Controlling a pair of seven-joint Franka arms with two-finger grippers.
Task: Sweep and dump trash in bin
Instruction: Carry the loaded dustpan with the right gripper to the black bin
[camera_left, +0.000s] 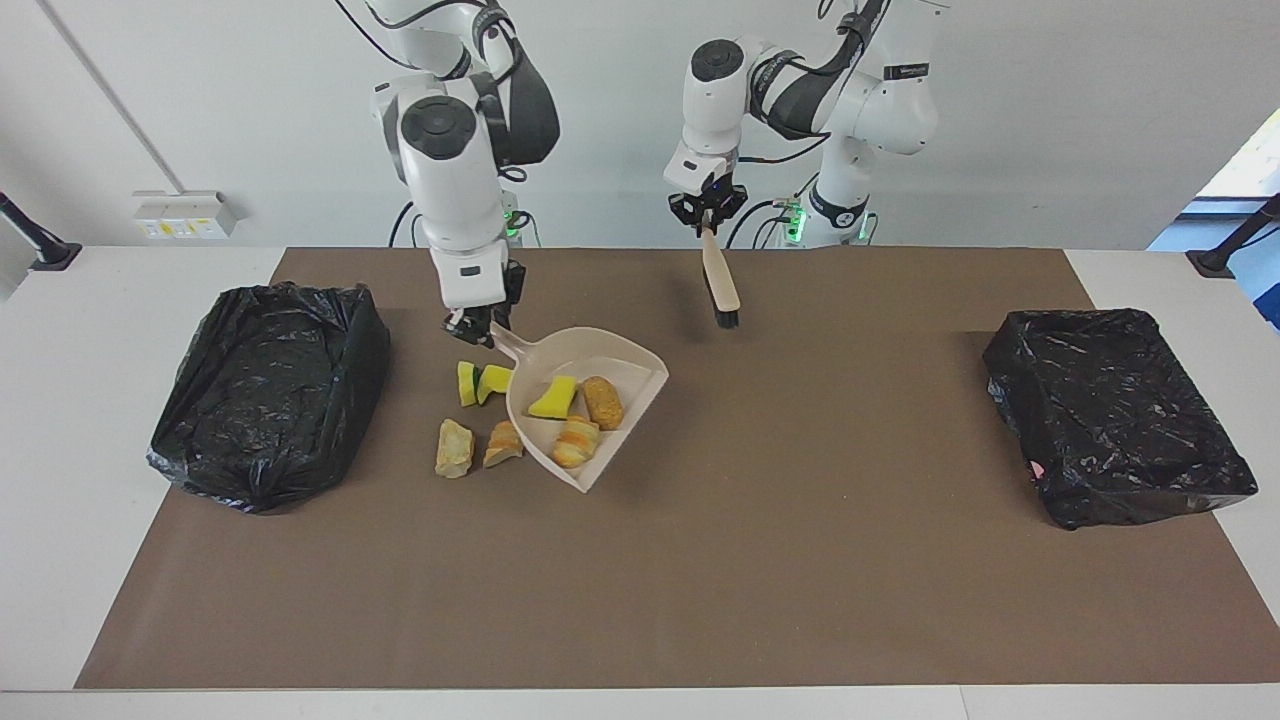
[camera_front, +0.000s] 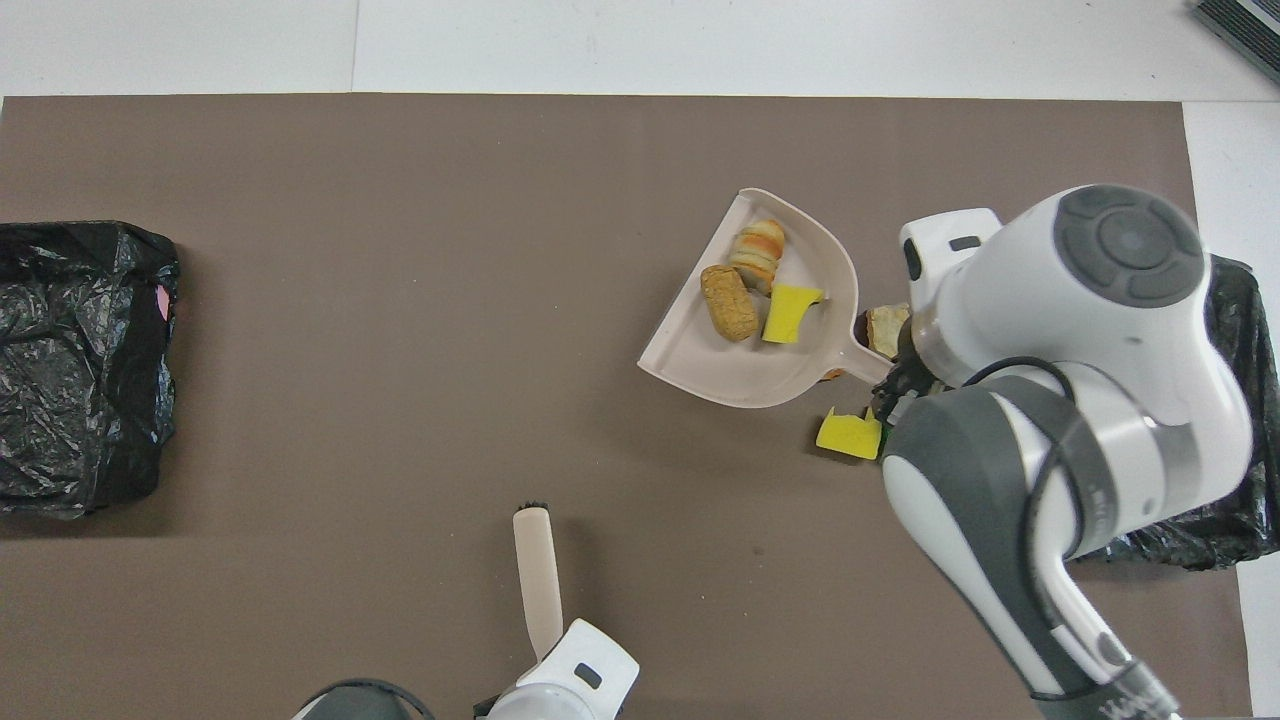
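My right gripper is shut on the handle of the beige dustpan, which hangs tilted above the mat. In the pan lie three pieces of trash: a yellow sponge chunk, a brown nugget and a bread piece. Under and beside the pan, more trash sits on the mat: two sponge chunks and two bread pieces. My left gripper is shut on the brush, held in the air with its bristles down. A bin lined with a black bag stands at the right arm's end.
A second black-lined bin stands at the left arm's end of the table. A brown mat covers the table under everything. In the overhead view my right arm hides most of the bin at its end.
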